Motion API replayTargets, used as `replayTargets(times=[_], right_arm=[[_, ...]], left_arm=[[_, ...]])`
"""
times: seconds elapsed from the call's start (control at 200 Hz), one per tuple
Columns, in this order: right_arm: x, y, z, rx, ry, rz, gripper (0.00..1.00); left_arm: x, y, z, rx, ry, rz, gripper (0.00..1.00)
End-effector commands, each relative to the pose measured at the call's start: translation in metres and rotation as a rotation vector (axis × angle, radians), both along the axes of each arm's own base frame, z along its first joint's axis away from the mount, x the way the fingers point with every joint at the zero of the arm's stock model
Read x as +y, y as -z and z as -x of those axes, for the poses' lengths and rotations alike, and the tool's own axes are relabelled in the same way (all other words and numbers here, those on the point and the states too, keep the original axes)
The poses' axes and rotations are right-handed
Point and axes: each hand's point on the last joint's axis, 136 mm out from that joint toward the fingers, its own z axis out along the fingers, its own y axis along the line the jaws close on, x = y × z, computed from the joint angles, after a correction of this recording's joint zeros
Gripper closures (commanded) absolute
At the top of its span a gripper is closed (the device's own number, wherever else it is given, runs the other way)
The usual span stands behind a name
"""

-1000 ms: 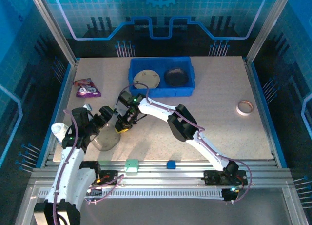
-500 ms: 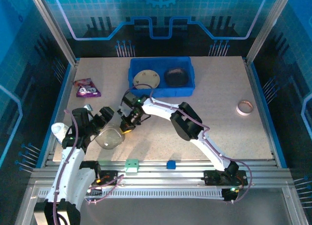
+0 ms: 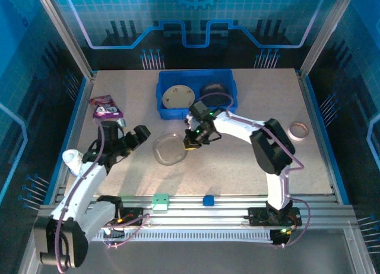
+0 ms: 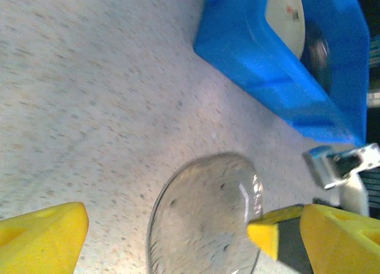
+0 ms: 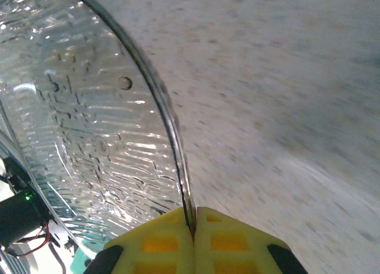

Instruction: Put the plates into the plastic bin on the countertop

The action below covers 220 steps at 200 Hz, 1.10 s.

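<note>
A smoky translucent grey plate hangs low over the beige countertop, with my right gripper shut on its right rim. In the right wrist view the yellow fingertips pinch the thin rim of the ribbed plate. My left gripper stands open just left of the plate, not touching it. In the left wrist view the plate shows beyond the spread left gripper. The blue plastic bin at the back holds a cream plate and a dark plate.
A purple snack packet lies at the back left. A small tape ring sits at the right. In the left wrist view the bin's near wall lies ahead of the plate, the cream plate inside it.
The grey plate has travelled right and back toward the bin in my right gripper. The left gripper has shifted slightly right with its fingers spread.
</note>
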Motion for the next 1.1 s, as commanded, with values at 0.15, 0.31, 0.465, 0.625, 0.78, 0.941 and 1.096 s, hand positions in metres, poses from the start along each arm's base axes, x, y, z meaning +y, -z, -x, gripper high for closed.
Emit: replayTargets(times=[0.15,0.31,0.465,0.625,0.78,0.941,1.096], right_arm=[[-0.035,-0.031,-0.021,-0.095,0.136,-0.010,1.00],[-0.048,-0.048,-0.030,-0.134,0.170,-0.020,1.00],[-0.057,-0.059,-0.033,-0.154,0.192,-0.032,1.00],[-0.058,-0.065,-0.032,-0.162,0.201,-0.052,1.00],[-0.058,-0.066,-0.033,-0.160,0.207,-0.067,1.00],[-0.058,-0.066,-0.035,-0.157,0.215,-0.079,1.00],[-0.060,-0.064,-0.038,-0.148,0.229,-0.084,1.00]], left_arm=[[-0.055,-0.009,-0.024,-0.051,0.176,-0.079,0.13],[-0.075,0.003,-0.029,-0.011,0.225,-0.117,0.26],[-0.085,0.014,-0.036,0.028,0.236,-0.122,0.51],[-0.090,0.016,-0.042,0.037,0.232,-0.112,0.68],[-0.096,0.016,-0.047,0.042,0.244,-0.115,0.82],[-0.099,0.016,-0.051,0.042,0.250,-0.116,0.95],[-0.099,0.014,-0.052,0.042,0.249,-0.123,1.00]])
